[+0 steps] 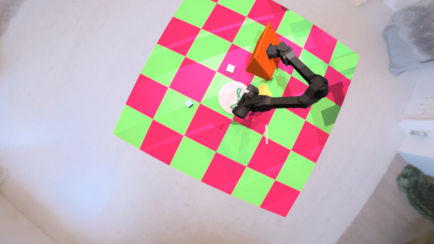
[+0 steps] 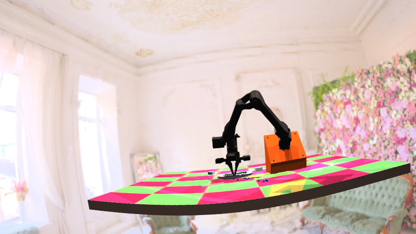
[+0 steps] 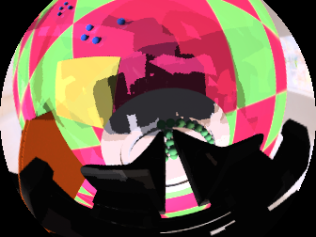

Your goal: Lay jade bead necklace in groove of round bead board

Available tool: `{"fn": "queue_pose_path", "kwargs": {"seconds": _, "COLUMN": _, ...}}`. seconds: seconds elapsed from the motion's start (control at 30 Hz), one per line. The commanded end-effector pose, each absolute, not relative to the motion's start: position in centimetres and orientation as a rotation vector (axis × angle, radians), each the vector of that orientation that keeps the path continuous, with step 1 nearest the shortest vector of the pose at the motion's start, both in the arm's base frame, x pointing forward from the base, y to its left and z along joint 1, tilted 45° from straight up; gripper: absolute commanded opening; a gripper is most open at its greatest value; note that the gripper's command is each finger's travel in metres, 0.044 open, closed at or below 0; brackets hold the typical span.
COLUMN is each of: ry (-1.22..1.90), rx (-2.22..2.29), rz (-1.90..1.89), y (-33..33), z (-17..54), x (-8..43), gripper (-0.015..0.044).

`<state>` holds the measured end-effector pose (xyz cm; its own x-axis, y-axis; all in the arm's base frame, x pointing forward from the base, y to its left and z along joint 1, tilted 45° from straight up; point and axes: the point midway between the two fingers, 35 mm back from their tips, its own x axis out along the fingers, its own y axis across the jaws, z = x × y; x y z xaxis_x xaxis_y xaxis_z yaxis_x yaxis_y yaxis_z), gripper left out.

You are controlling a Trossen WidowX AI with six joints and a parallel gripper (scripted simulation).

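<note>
The jade bead necklace [image 1: 239, 94] [image 3: 173, 151] lies bunched on the round bead board [image 1: 221, 98] [image 2: 222, 176] [image 3: 112, 145], with a bent strand across its inner part and loose curves at both ends. In the wrist view some beads run off to the right, over the board's ring line. My gripper [image 2: 233, 173] [image 3: 167, 134] points down at the board with its fingertips low at the surface. It is shut on the necklace; the fingers stand slightly apart with green beads at the tips. The arm hides the fingertips and the board's right part in the top view.
An orange wedge [image 1: 260, 59] [image 2: 286, 166] [image 3: 47, 152] stands under the arm's base. A yellow patch [image 1: 264, 90] [image 3: 85, 89] lies beside the board. Small blue beads [image 3: 96, 40], a white block [image 1: 230, 68] [image 2: 258, 169], a pale block [image 1: 188, 103] [image 2: 211, 172] and a white stick [image 1: 266, 134] lie around.
</note>
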<state>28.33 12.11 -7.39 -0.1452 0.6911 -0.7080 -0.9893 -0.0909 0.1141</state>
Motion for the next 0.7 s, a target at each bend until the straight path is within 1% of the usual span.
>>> {"fn": "queue_pose_path", "kwargs": {"seconds": 0.0, "ry": 0.691, "rx": -0.578, "rz": 1.609, "y": 12.11, "z": -7.36, "x": 28.35, "gripper": 0.0000}}
{"fn": "queue_pose_path", "kwargs": {"seconds": 0.67, "ry": 0.695, "rx": -0.568, "rz": 1.609, "y": 11.16, "z": -6.39, "x": 28.30, "gripper": 0.0000}}
